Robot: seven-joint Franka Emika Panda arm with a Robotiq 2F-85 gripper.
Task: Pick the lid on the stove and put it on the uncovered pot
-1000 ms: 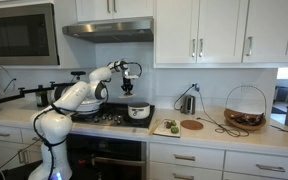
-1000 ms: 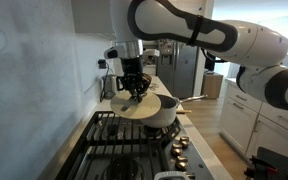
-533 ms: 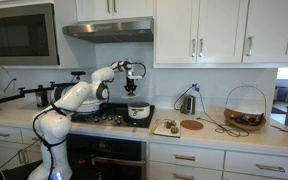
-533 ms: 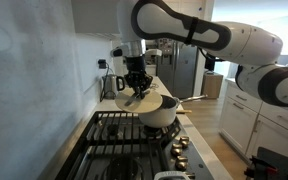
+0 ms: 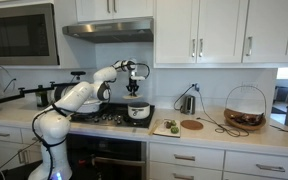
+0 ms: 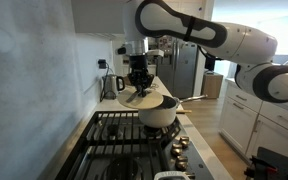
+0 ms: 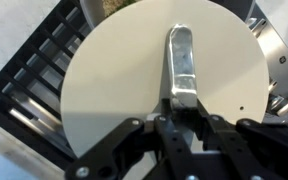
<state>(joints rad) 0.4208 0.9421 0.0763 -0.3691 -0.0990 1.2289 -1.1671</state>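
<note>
My gripper (image 5: 134, 87) is shut on the metal handle (image 7: 181, 58) of the pale round lid (image 7: 114, 80) and holds it in the air. In the wrist view my gripper (image 7: 181, 104) pinches the handle's near end, and the lid fills most of the picture. In both exterior views the lid (image 6: 142, 97) hangs tilted just above and beside the small white pot (image 6: 159, 111), not touching it. The pot (image 5: 138, 111) stands on the black stove (image 5: 109, 118), at its end by the counter. The pot's inside is partly hidden from here.
Dark grates (image 6: 124, 135) and stove knobs (image 6: 180, 148) lie in front of the pot. A range hood (image 5: 107, 30) hangs above. On the counter stand a plate with green fruit (image 5: 169, 127), a round wooden board (image 5: 191, 125), a metal jug (image 5: 187, 103) and a wire basket (image 5: 245, 108).
My gripper has carried the lid a little further sideways toward the small white pot. The grip on the handle is unchanged.
</note>
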